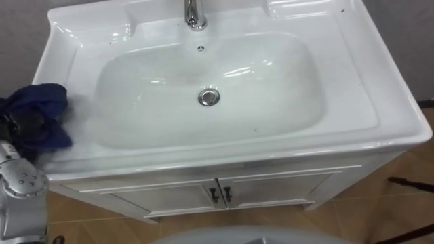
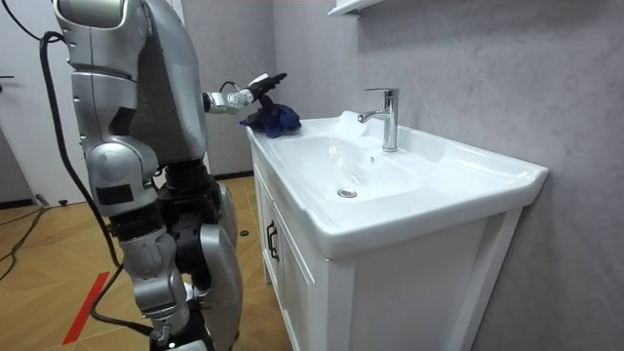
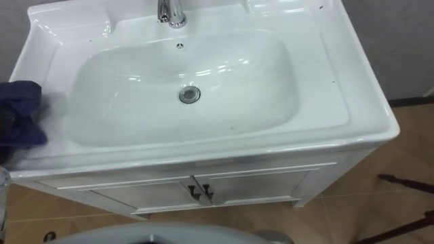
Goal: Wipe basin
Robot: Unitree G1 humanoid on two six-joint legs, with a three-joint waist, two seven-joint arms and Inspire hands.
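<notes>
L hand point(image 1: 26, 123) at basin point(image 1: 390, 125) left rim, buried in blue cloth point(image 1: 42, 100); fingers open, not gripping. Cloth lies on rim ledge, outside bowl. Step, prob: start of wipe, cloth not yet in bowl. Next: bring cloth over lip into bowl, press flat, sweep twd drain point(image 1: 209, 97) w/o dropping cloth

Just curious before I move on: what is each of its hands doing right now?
Left hand: in the blue cloth on the basin's left rim; open, not gripping it.
Right hand: cannot be told.
</notes>
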